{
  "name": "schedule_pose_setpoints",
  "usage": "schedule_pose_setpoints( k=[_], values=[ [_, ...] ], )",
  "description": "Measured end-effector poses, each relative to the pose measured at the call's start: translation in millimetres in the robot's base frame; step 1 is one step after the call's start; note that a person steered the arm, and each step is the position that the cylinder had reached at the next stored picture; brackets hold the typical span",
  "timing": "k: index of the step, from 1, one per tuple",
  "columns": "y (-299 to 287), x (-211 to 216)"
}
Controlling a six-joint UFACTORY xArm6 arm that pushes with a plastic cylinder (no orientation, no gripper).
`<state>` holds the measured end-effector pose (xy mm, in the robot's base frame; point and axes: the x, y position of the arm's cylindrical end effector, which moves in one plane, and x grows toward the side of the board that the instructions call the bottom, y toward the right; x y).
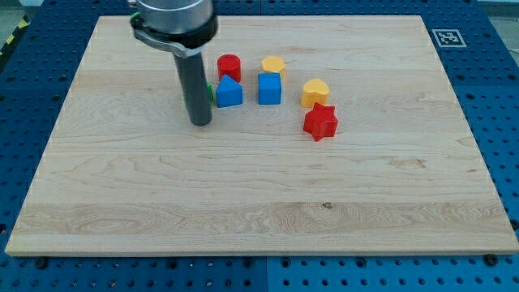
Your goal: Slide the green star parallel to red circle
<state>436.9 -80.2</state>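
A: Camera view, where was the green star (210,91)?

B: Mostly hidden behind my rod, a sliver showing beside the blue block (229,93), below the red circle (229,66).

A: Gripper?

B: None fitted; my tip (200,123) sat on the counter (243,203), presumably to push

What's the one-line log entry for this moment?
my tip: left of blue block | green star: mostly hidden behind rod, only a sliver shows | red circle: above blue block | status: push underway, alignment unclear
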Motion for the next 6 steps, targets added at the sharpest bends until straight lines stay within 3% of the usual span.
schedule_pose_setpoints(
  k=[4, 6],
  values=[
    [-18.0, -58.1],
    [-73.4, -64.9]
  ],
)
